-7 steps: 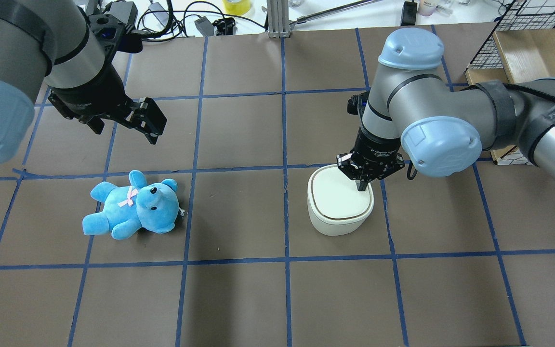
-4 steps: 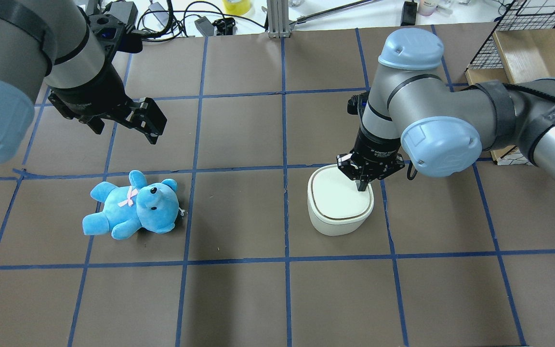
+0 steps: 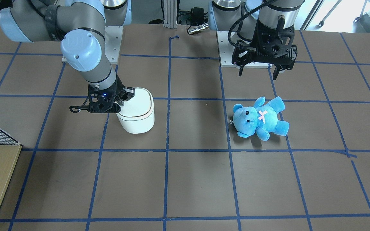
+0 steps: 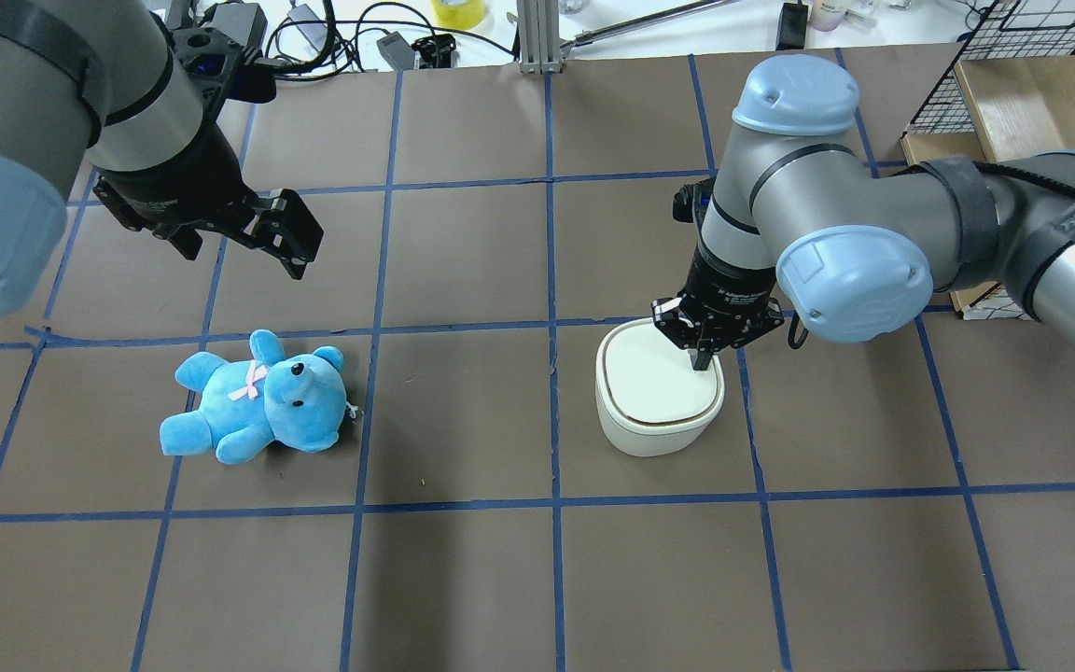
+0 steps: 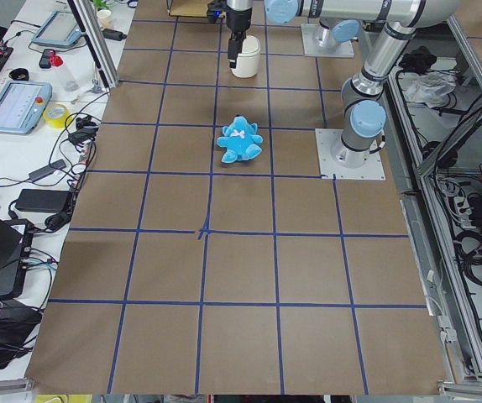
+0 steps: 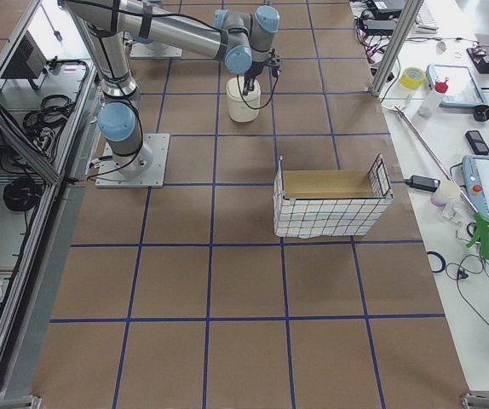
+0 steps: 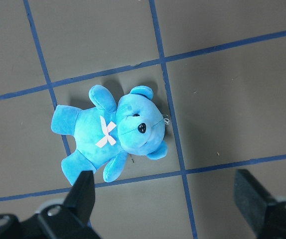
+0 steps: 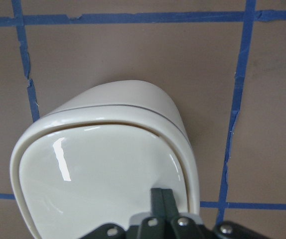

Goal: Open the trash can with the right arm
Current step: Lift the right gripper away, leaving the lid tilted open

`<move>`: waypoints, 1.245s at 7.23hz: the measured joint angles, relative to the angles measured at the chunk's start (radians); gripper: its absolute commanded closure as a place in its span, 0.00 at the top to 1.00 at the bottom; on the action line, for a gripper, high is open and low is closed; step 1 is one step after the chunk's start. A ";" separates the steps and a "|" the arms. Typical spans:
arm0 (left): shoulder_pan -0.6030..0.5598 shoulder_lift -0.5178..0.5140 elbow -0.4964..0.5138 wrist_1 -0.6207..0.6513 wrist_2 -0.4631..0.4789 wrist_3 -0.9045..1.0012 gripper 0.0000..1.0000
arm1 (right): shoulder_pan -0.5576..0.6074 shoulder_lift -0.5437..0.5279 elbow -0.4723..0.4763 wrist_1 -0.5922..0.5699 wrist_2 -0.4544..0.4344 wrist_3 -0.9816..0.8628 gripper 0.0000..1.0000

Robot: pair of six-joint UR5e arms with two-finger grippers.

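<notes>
The white trash can (image 4: pixel 657 397) stands on the brown table, lid down; it also shows in the front view (image 3: pixel 136 112) and fills the right wrist view (image 8: pixel 103 179). My right gripper (image 4: pixel 702 359) points straight down with its fingers (image 8: pixel 163 201) shut together, the tips resting on the lid near its far right corner. My left gripper (image 4: pixel 244 245) is open and empty, hovering above and behind the blue teddy bear (image 4: pixel 258 399). The left wrist view shows the bear (image 7: pixel 110 132) beyond its spread fingers.
A wire basket with a cardboard box (image 4: pixel 1023 103) stands at the table's far right corner. Cables and small tools (image 4: pixel 351 37) lie along the far edge. Blue tape lines grid the table.
</notes>
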 measured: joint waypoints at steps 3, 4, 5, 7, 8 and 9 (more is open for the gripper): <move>0.000 0.000 0.000 0.000 0.000 0.000 1.00 | 0.006 -0.072 -0.039 0.034 0.015 0.005 0.00; 0.000 0.000 0.000 0.000 0.000 0.000 1.00 | 0.005 -0.088 -0.063 0.060 0.017 0.008 0.10; 0.000 0.000 0.000 0.000 0.000 0.000 1.00 | 0.002 -0.095 -0.102 0.102 0.013 0.009 0.10; 0.000 0.000 0.000 0.000 0.000 0.000 1.00 | -0.006 -0.103 -0.210 0.199 -0.038 0.009 0.16; 0.000 0.000 0.000 0.000 0.000 0.000 1.00 | -0.012 -0.107 -0.241 0.227 -0.064 0.008 0.35; 0.000 0.000 0.000 0.000 0.000 0.000 1.00 | -0.022 -0.110 -0.254 0.237 -0.077 0.009 0.59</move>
